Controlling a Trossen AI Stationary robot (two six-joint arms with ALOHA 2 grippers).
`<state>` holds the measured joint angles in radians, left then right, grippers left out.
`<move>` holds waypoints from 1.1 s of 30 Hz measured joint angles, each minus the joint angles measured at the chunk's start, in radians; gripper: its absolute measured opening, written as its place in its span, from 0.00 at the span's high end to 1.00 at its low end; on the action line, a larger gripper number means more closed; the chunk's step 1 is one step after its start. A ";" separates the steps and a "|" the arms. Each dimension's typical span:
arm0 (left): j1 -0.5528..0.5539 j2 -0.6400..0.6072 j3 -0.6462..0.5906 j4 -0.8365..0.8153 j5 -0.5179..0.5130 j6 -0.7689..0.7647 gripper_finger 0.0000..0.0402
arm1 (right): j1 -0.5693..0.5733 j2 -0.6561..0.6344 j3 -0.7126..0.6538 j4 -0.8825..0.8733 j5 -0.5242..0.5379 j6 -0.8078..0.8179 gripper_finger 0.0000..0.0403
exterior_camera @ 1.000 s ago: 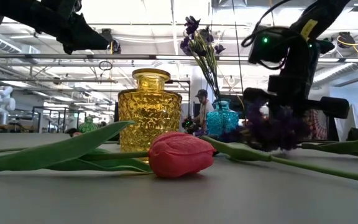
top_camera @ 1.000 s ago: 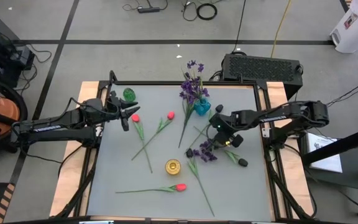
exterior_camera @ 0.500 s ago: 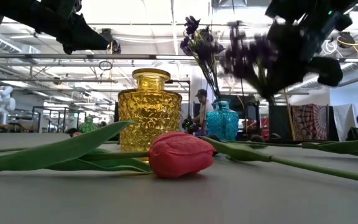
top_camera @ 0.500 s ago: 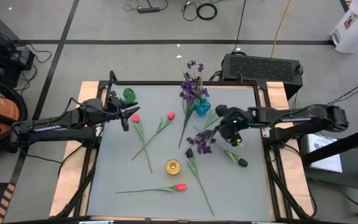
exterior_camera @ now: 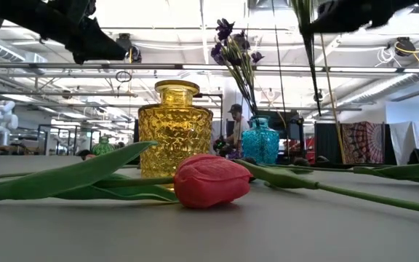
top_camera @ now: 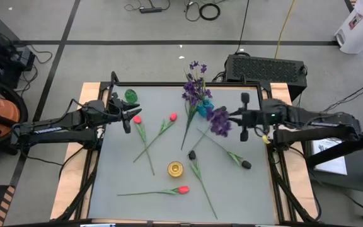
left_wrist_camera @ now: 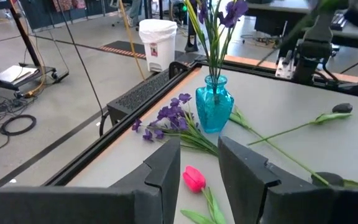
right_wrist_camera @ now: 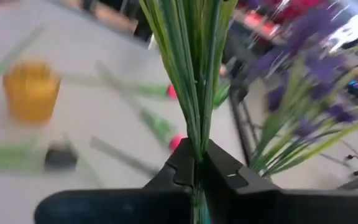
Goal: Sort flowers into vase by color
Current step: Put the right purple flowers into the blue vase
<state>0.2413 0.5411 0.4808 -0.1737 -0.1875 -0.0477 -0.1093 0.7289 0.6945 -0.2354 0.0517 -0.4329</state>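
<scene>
Overhead, right gripper (right_wrist_camera: 199,163) clamps purple flowers' (top_camera: 218,121) stems; left gripper (left_wrist_camera: 197,163) hovers parted; no writing legible.

The high view looks straight down on the whole tabletop (top_camera: 244,189) and both arms. The low view sits at tabletop height, very near a red tulip (exterior_camera: 211,180), facing the room behind. Both show the yellow vase (top_camera: 175,168) and teal vase (exterior_camera: 260,141). The left wrist view looks across to the teal vase; the right wrist view sits close on green stems (right_wrist_camera: 191,68)
</scene>
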 joint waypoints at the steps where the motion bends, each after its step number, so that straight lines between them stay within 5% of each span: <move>1: 0.000 0.000 0.000 -0.002 0.000 0.000 0.71 | 0.000 -0.015 0.000 0.026 0.001 0.015 0.99; 19: 0.000 0.000 0.000 -0.001 0.000 0.001 0.71 | -0.144 0.006 -0.005 0.335 0.028 0.124 0.99; 33: 0.000 0.000 0.000 -0.003 0.000 0.002 0.71 | -0.277 0.016 -0.293 0.787 -0.005 0.250 0.99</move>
<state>0.2417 0.5411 0.4808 -0.1766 -0.1875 -0.0456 -0.3858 0.7448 0.4018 0.5512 0.0467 -0.1828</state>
